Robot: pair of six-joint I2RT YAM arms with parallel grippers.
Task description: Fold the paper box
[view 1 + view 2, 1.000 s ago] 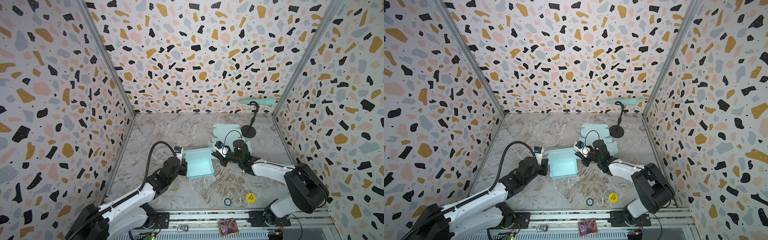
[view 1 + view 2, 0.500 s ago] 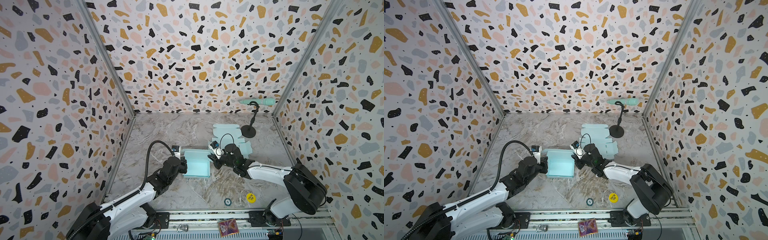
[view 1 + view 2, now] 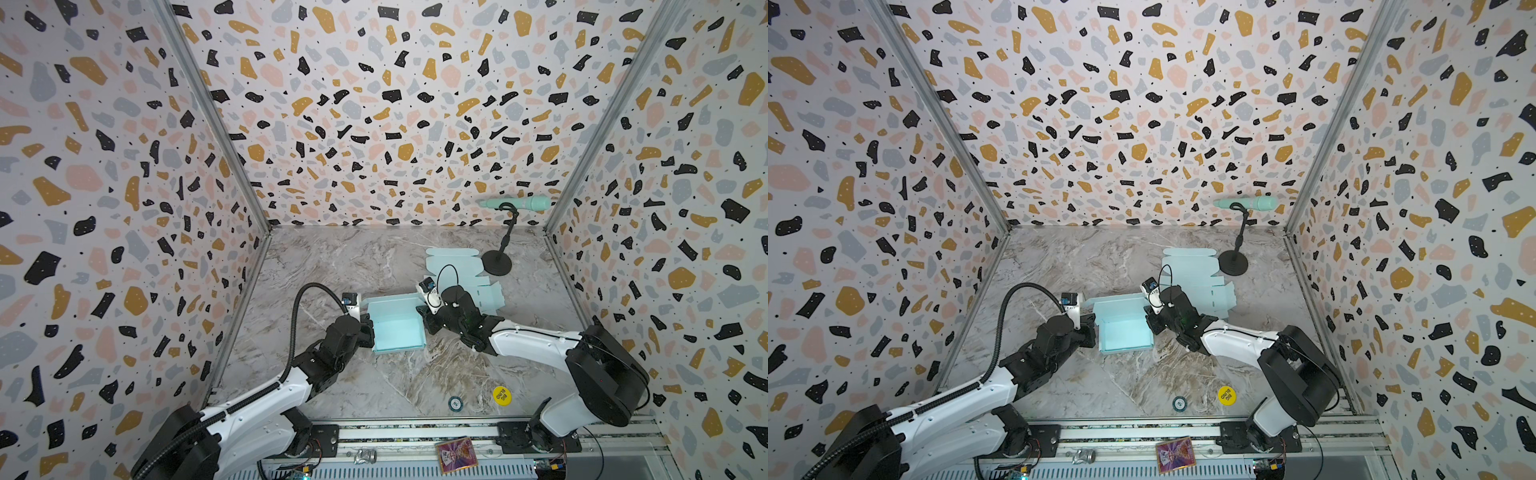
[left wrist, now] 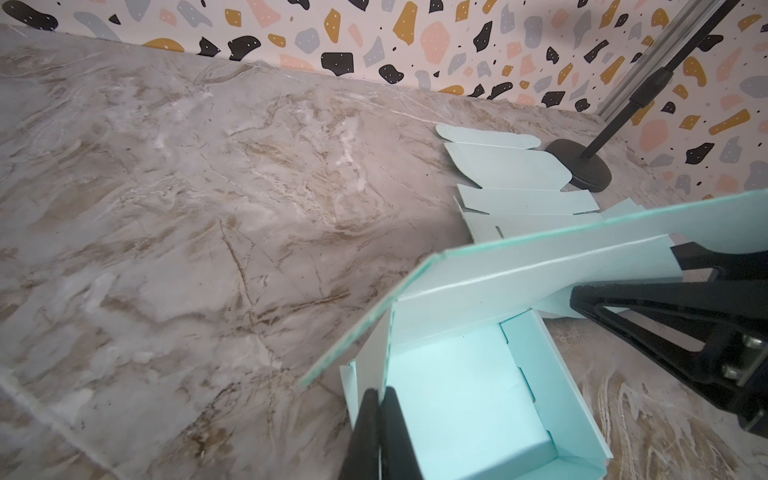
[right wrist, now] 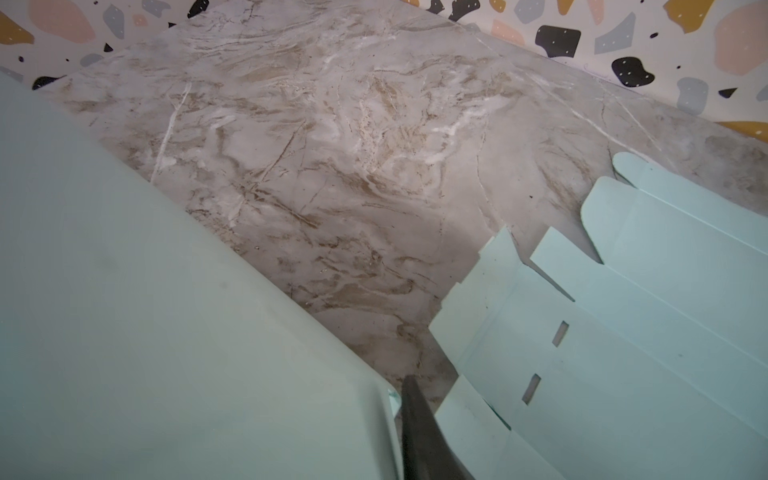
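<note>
The worktop [image 3: 374, 266] is grey-brown marbled stone, boxed in by terrazzo-print walls [image 3: 374, 124] at 9, 12 and 3 o'clock. A metal rail [image 3: 415, 432] runs along the 6 o'clock edge.

The paper box [image 3: 397, 330] sits near the middle of the worktop. It is an open mint tray, and its lid flap is raised along the 12 o'clock side.

My left hand [image 3: 368, 329] is at the box's 9 o'clock wall. In the left wrist view its fingers [image 4: 392, 419] are clenched on that thin wall. My right hand [image 3: 424, 321] is at the box's 2 o'clock corner, by the end of the lid flap. Its jaws stand either side of the flap, but I cannot tell whether they pinch it or have let go.

A flat box blank [image 3: 457, 266] lies at 1 o'clock from the box, partly under my right wrist. Just beyond it at 1 o'clock is a black stand [image 3: 497, 262] carrying a mint cylinder [image 3: 517, 203], close to the back corner. A yellow disc [image 3: 501, 395] and a small dark disc [image 3: 455, 402] lie near the rail at 5 o'clock.

There is bare stone from 9 round to 12 o'clock, and more from 6 to 7 o'clock. The side from 1 to 3 o'clock is crowded.
</note>
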